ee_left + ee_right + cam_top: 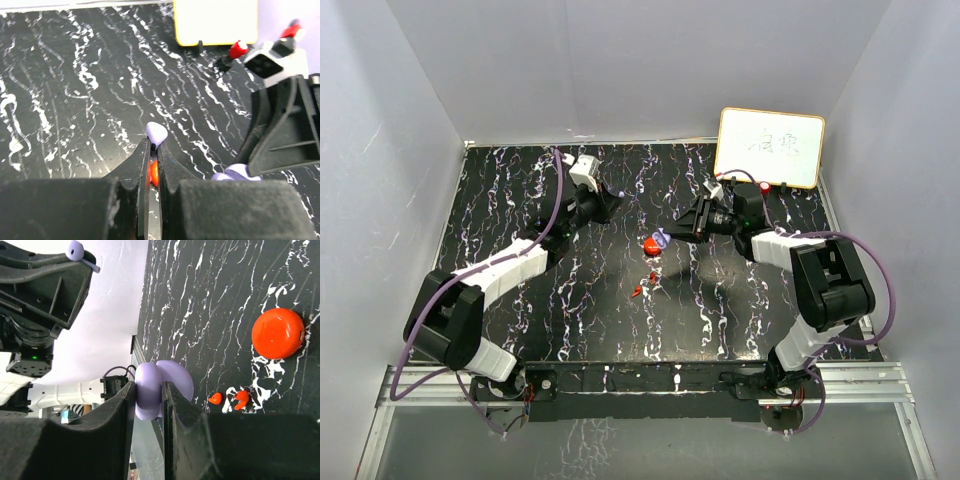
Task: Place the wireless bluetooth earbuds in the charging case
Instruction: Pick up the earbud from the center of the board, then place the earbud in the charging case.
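Two robot arms meet above a black marbled desk. The left gripper is pressed together on one purple earbud. It pinches the stem, so the rounded head pokes out past the fingertips. The right gripper pinches the purple case, which we think is lifted off the desk, near the earbud but not touching it. A red case lies on the desk, with two red earbuds loose near it. We cannot see a second purple earbud.

We judge the earbud to be very light, rigid and glossy, so it could twist or slip between the pads. The stem is the place to hold it, leaving the head free to enter its socket. The case looks smooth and rounded too, so it needs a firm, steady pinch.
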`<state>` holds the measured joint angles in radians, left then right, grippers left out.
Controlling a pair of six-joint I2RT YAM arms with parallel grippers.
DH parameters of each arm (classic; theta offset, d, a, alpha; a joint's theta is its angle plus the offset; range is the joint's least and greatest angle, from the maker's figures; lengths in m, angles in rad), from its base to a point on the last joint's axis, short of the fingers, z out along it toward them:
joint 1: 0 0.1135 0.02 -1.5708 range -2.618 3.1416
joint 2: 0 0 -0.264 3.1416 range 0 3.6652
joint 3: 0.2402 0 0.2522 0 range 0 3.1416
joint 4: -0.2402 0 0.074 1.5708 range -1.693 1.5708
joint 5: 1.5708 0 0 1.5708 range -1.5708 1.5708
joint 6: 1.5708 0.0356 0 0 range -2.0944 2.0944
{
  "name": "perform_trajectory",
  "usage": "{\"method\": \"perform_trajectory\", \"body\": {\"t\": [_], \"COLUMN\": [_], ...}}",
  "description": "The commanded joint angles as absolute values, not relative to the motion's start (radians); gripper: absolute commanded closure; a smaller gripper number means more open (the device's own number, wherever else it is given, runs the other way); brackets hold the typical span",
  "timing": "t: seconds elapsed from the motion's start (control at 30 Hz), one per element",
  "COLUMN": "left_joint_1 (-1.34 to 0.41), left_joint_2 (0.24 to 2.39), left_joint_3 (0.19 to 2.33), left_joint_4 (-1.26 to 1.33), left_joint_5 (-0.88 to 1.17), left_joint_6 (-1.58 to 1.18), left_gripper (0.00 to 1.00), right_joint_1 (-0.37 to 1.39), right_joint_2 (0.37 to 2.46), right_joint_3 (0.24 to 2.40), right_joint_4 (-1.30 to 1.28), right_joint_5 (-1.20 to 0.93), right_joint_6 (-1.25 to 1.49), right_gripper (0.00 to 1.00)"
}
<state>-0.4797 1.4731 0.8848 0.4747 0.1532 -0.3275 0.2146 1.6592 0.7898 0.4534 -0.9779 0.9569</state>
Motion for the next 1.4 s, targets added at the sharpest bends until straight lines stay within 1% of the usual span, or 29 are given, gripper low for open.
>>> {"method": "perform_trajectory", "body": {"t": [0.0,0.27,0.37,0.53,0.7,1.0,1.37], "left_joint_1": [-0.48,-0.503,-0.526,-0.575,-0.622,-0.662,-0.678], "left_joint_2": [1.416,1.42,1.41,1.41,1.402,1.382,1.379], "left_joint_3": [0.838,0.767,0.723,0.71,0.66,0.58,0.551], "left_joint_4": [0.718,0.893,0.966,0.949,1.026,1.131,1.155], "left_joint_5": [0.297,0.379,0.366,0.339,0.312,0.271,0.247], "left_joint_6": [-0.318,-0.299,-0.265,-0.179,-0.112,-0.091,-0.089], "left_gripper": [1.0,1.0,1.0,1.0,1.0,1.0,1.0], "right_joint_1": [0.232,0.247,0.248,0.253,0.26,0.264,0.263], "right_joint_2": [1.684,1.714,1.729,1.785,1.813,1.824,1.822], "right_joint_3": [0.84,0.836,0.821,0.781,0.758,0.733,0.726], "right_joint_4": [0.573,0.671,0.739,0.929,1.018,1.095,1.118], "right_joint_5": [-1.012,-1.019,-1.013,-1.008,-0.998,-0.978,-0.972], "right_joint_6": [1.044,1.132,1.191,1.337,1.409,1.468,1.487], "right_gripper": [1.0,1.0,1.0,1.0,1.0,1.0,1.0]}}
